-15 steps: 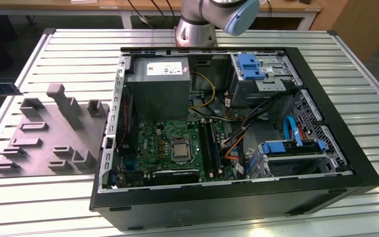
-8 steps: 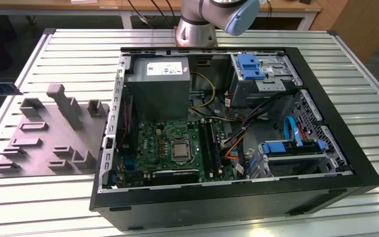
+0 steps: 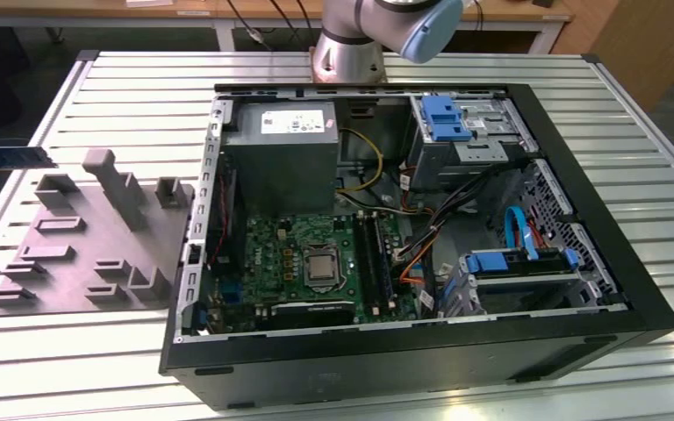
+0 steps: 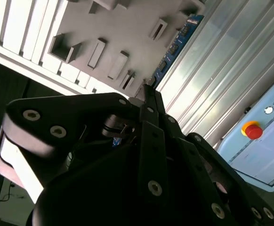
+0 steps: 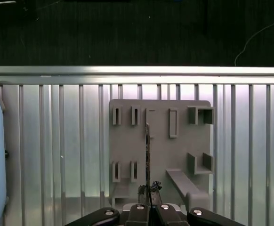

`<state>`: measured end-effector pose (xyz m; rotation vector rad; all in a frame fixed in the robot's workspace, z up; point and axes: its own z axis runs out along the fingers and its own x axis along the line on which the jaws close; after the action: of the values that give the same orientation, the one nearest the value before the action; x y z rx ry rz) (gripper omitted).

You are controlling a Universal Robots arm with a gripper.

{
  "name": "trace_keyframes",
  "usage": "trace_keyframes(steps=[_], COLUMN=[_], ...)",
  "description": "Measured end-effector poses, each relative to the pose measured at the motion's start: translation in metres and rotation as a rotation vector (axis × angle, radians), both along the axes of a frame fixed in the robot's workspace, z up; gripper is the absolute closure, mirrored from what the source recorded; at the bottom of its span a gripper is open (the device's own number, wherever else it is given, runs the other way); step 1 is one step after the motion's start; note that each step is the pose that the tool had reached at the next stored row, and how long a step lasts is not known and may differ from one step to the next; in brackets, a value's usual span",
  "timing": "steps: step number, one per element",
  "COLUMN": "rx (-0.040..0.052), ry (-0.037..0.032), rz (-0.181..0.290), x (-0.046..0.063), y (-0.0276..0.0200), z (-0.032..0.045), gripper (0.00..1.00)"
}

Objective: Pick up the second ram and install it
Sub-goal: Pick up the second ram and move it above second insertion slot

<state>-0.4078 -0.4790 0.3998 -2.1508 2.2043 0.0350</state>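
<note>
While the gripper [image 5: 149, 190] pinches the second ram [image 5: 148, 150] by one end | stick sits edge-on over the grey holder tray [image 5: 167, 157] | well apart from the open computer case [image 3: 431, 360]

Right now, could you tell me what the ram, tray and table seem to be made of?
Ram: circuit board, seemingly blue laminate with dark chips. Tray: likely matte grey plastic, uniformly dull. Table: probably bare metal; ribbed slats shine.
</note>
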Motion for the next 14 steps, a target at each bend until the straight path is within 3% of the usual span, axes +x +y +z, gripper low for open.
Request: trace_keyframes(steps=[11,14], rx=[0.0,0.0], ry=[0.0193,0.0218], rz=[0.0,0.0], x=[0.042,0.054], y=[-0.001,-0.0012], z=[0.0,-0.0001], gripper=[0.89,0.89])
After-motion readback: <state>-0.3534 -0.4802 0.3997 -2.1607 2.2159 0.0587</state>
